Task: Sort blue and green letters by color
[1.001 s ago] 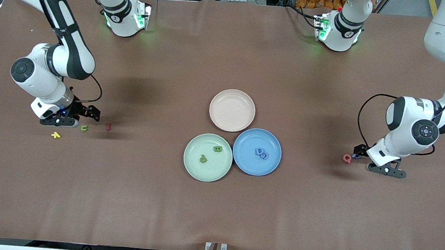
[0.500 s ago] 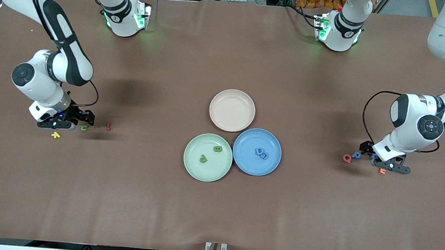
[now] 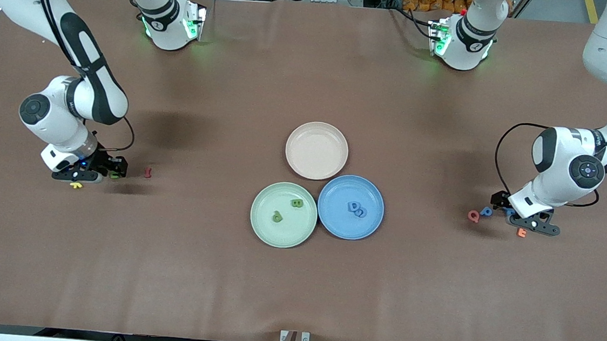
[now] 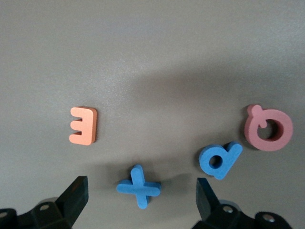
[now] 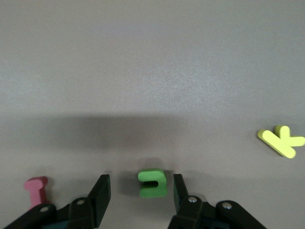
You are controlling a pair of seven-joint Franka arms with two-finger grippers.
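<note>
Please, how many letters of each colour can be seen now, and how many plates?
Green letters: 3, the C between the right gripper's fingers, two in the green plate
Blue letters: 4, the X, the P, two in the blue plate
Pink letter: 1
Orange letter: 1
Yellow letter: 1
Dark red letter: 1
Plates: 3, with the beige plate
Total: 14

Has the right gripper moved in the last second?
Yes. The right gripper has come down around the green C, which lies where it did between the yellow letter and the dark red letter.
</note>
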